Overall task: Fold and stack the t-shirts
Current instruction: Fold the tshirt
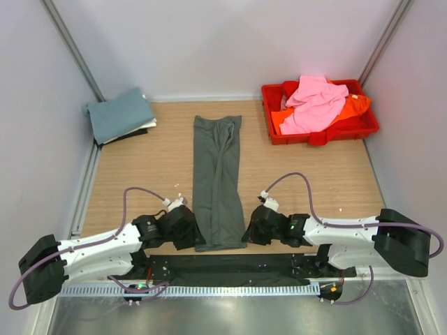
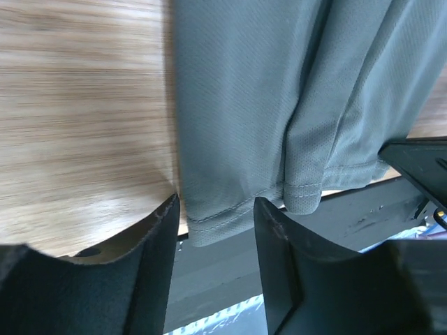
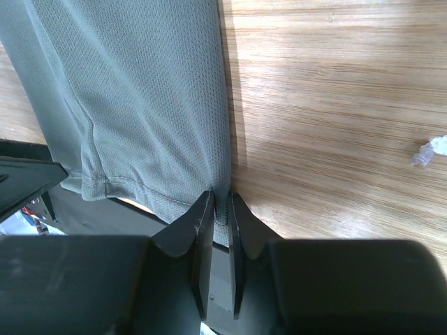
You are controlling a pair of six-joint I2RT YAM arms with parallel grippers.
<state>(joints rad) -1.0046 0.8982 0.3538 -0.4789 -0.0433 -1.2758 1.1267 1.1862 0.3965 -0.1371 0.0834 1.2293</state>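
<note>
A dark grey t-shirt [image 1: 218,178] lies folded into a long narrow strip down the middle of the table, its hem at the near edge. My left gripper [image 1: 190,234] is open at the hem's left corner; in the left wrist view the hem [image 2: 223,220] hangs between the spread fingers [image 2: 157,258]. My right gripper [image 1: 249,230] is shut on the hem's right corner, and the right wrist view [image 3: 221,209] shows cloth pinched between the fingers. Pink [image 1: 314,103] and orange [image 1: 356,106] t-shirts lie crumpled in the red tray [image 1: 318,134]. A folded dusty teal t-shirt [image 1: 119,115] tops a stack at the back left.
White and dark folded cloth [image 1: 140,129] shows under the teal shirt. A black mat [image 1: 230,265] runs along the near edge between the arm bases. Small white scraps lie on the wood [image 3: 427,150]. Walls close in the table on three sides.
</note>
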